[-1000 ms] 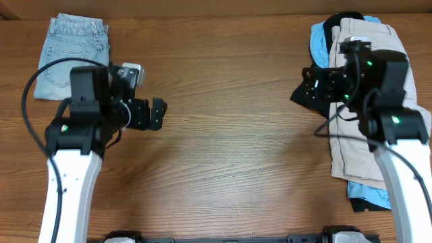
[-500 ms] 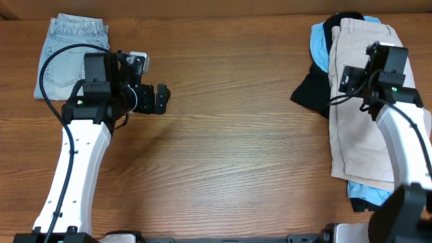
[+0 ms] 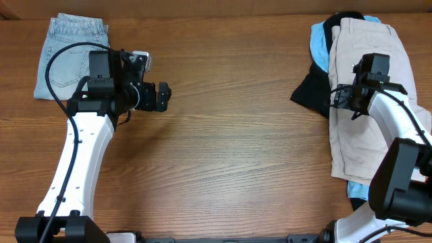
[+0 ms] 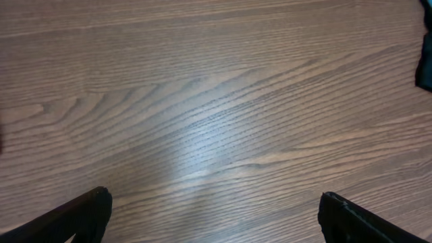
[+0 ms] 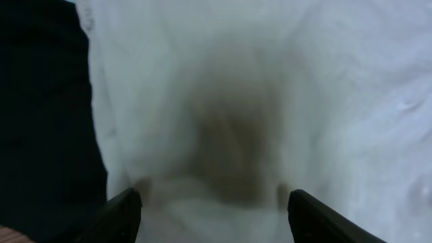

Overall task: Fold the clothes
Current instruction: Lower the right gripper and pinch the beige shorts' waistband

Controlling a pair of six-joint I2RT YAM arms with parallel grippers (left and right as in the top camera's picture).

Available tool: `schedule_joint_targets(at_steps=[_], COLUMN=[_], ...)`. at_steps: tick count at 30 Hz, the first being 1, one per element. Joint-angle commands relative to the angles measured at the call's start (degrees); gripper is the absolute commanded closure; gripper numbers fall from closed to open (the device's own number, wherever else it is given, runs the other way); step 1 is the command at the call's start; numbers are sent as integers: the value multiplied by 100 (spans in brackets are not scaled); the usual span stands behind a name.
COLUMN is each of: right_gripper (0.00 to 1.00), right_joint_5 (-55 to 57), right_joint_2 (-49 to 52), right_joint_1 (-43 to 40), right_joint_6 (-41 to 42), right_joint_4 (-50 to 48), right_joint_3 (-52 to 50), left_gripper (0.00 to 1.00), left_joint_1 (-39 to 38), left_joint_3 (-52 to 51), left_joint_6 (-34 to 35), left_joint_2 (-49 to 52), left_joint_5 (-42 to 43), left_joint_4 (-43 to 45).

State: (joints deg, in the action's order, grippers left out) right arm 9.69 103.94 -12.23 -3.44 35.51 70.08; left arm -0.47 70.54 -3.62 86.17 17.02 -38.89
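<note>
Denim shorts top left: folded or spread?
Folded, by the look of it: the denim shorts lie as one neat, narrow rectangle with a single back pocket facing up, not spread out with both legs showing.

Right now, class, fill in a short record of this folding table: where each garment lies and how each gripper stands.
Table: brown wood
Denim shorts: lying flat at the far left corner
Khaki shorts: on top of the pile at the right
Black garment: under the khaki shorts, sticking out at their left edge
Sky-blue garment: under the pile, showing at both ends
Left gripper: open, over wood beside the denim shorts, holding nothing
Right gripper: jaws apart, down on the khaki shorts, beige cloth between the fingers
</note>
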Motion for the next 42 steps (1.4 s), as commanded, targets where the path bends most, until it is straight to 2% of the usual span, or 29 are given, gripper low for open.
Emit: schedule_joint_targets(at_steps=[1,11,21,31,42], right_gripper=[27,28,37,37,41], right_joint_5=[-433,-463,-138,-114,756], right_joint_2=[-20,-20,-20,-17,-17], right_joint_1=[37,37,31,181,361], right_joint_6=[-4,-2,0,-7,199], right_joint_4=[13,0,79,111,42], right_joint_3=[63,-227,-236,-354,-544], left_gripper=[0,0,0,0,0], left_joint_1=[-31,-31,-31,-31,-31], left_joint_3=[122,122,122,120,120], left_joint_6=[-151,-151,-153,-153,-157], left_joint_2=[42,42,42,42,42], left_joint_5=[57,59,57,57,37], left_joint_4=[103,238,240,238,240])
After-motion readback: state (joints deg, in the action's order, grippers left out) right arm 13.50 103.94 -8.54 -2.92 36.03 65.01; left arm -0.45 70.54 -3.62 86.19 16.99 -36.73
